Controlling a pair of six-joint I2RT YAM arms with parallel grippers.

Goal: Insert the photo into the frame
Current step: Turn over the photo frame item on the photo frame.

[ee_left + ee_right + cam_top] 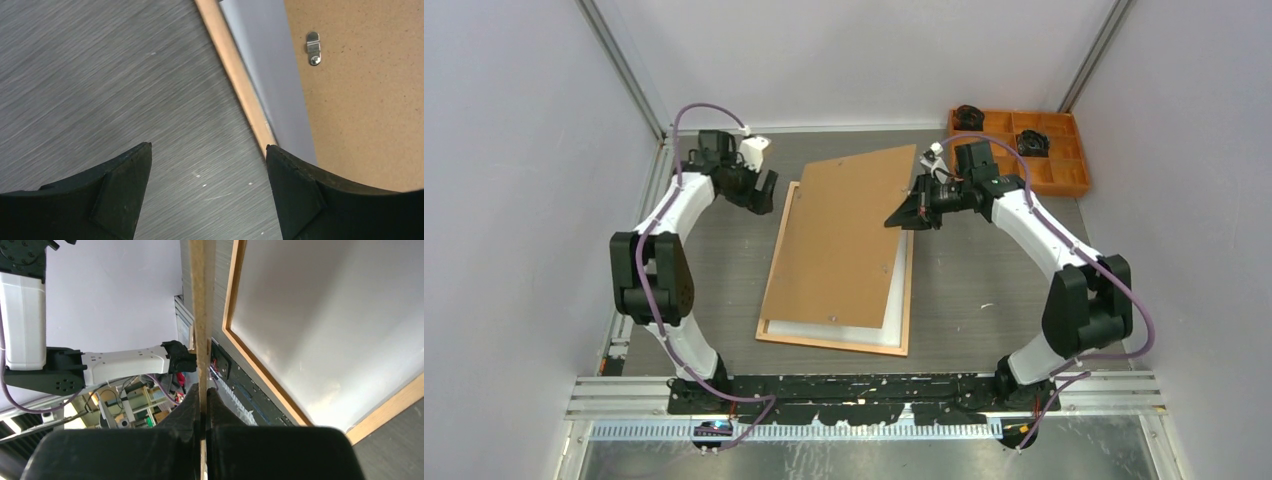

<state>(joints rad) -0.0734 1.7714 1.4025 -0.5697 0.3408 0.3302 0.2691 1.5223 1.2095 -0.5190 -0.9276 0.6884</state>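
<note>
Where the top view is consulted, the frame [834,345] lies flat on the grey table [714,290]. A brown backing board [844,240] slants across it and covers most of the opening. The right gripper [916,212] is clamped on the board's right edge. The left gripper [762,192] stands released just beside the frame's far left corner. A pale sheet [889,305] shows in the frame below the board; whether it is the photo lying face down cannot be determined. An orange compartment tray [1064,170] holding black items [1031,142] sits at the far right, well apart. Plain white walls enclose the table.

In the left wrist view, the spread fingers [125,195] hang over bare brushed table. The frame's rail, the pale sheet and the board, which carries a metal clip [313,47], run past on the right.

In the right wrist view, the fingers [220,415] pinch the board's thin edge. The frame and pale sheet lie to its right, and the left arm [125,365] to its left.
</note>
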